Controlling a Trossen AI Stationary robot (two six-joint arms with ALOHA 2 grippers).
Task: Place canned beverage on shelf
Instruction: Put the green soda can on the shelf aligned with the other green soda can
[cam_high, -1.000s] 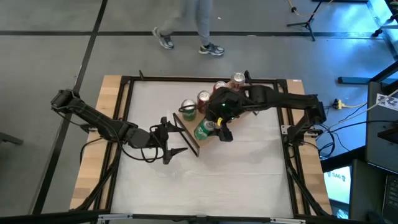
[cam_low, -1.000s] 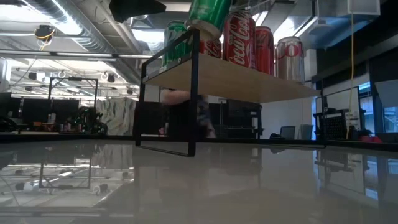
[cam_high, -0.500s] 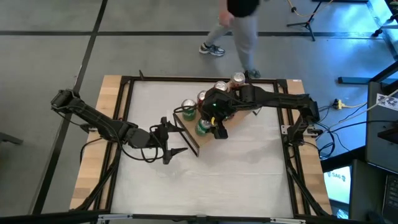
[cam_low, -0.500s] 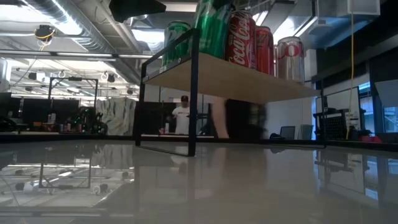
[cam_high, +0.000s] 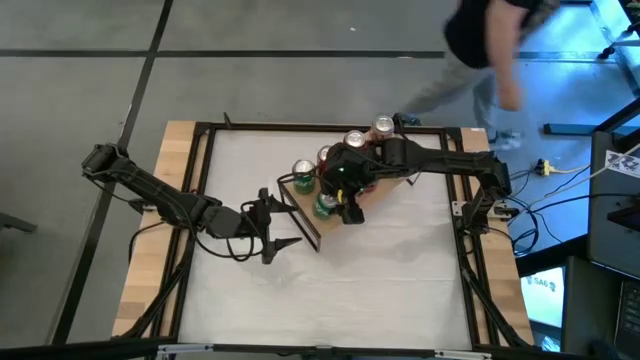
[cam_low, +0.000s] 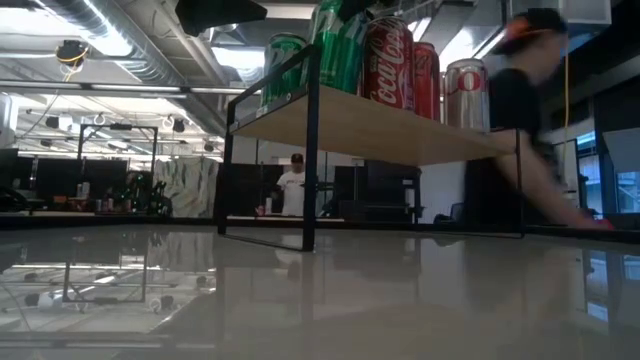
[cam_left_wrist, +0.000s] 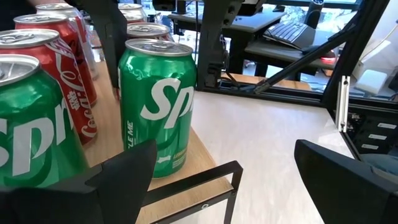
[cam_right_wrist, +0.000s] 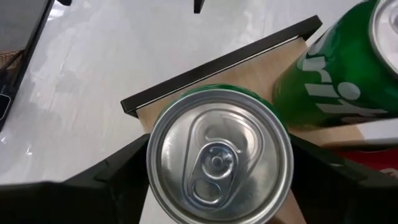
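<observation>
Your right hand (cam_right_wrist: 211, 186) straddles the upright green aluminium can (cam_right_wrist: 219, 152) from above, fingers closed on its sides, its base on the light-wood, black-framed shelf (cam_right_wrist: 261, 68) near the end rail; the left hand (cam_high: 285, 228) waits open over the desk (cam_high: 390, 280).

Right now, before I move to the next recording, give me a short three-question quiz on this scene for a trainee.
1. True or false: the left hand holds a can.
2. Which can does the right hand grip? A. red B. green C. silver
3. Fill in: the gripped can sits at one end of the ____.

Key
1. False: it is open and empty, on the table side of the shelf.
2. B
3. shelf
</observation>
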